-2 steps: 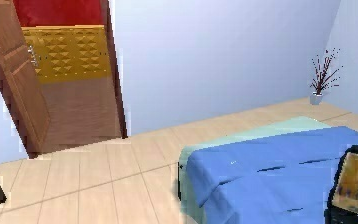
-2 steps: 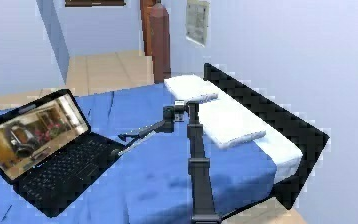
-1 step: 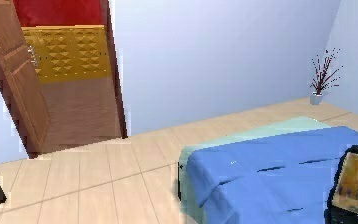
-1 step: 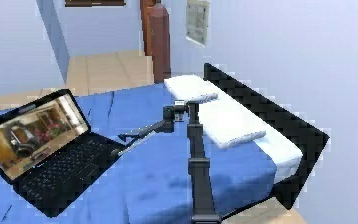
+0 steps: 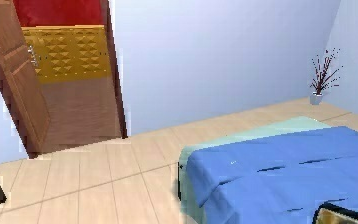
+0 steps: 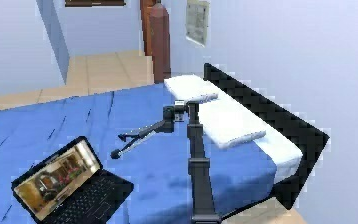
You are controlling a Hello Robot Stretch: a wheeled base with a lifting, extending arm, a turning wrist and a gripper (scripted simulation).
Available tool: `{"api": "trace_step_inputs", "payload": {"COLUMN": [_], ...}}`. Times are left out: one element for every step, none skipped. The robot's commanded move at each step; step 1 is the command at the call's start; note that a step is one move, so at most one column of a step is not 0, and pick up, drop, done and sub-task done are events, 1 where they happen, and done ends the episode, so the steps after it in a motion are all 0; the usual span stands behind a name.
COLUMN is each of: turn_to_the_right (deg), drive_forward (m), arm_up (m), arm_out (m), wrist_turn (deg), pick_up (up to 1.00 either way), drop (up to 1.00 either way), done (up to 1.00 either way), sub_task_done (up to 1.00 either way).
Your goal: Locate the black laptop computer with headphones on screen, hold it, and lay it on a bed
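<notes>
Currently the black laptop (image 6: pixel 72 188) is lying with its lid up on the blue blanket of the bed (image 6: pixel 107 115), at the near left of the arm side view. Its screen is glowing in orange-brown tones, and I cannot tell what it is picturing. The arm (image 6: pixel 197 175) is reaching out over the bed from the near edge. The gripper (image 6: pixel 121 149) is pointing left and down, its thin fingers ending near the laptop's lid, a little right of it, with blue blanket behind them. Whether the gripper is holding anything cannot be told. Two white pillows (image 6: pixel 227 120) are lying at the right against a dark headboard (image 6: pixel 287 125), and a framed picture (image 6: pixel 197 20) is hanging on the far wall. In the forward view the bed is lying at the near right, a brown door (image 5: pixel 17 85) is standing ajar at the left, and a potted twig plant (image 5: pixel 320 80) is standing in the far right corner.
</notes>
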Motion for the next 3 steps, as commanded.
{"api": "trace_step_inputs", "payload": {"turn_to_the_right": [0.0, 0.0, 0.0], "drive_forward": [0.00, 0.00, 0.00], "arm_up": [0.10, 0.00, 0.00], "arm_out": [0.00, -0.08, 0.00], "wrist_turn": [0.0, 0.0, 0.0], "pick_up": [0.00, 0.00, 0.00], "drop": [0.00, 0.00, 0.00], "done": [0.00, 0.00, 1.00], "sub_task_done": [0.00, 0.00, 0.00]}}
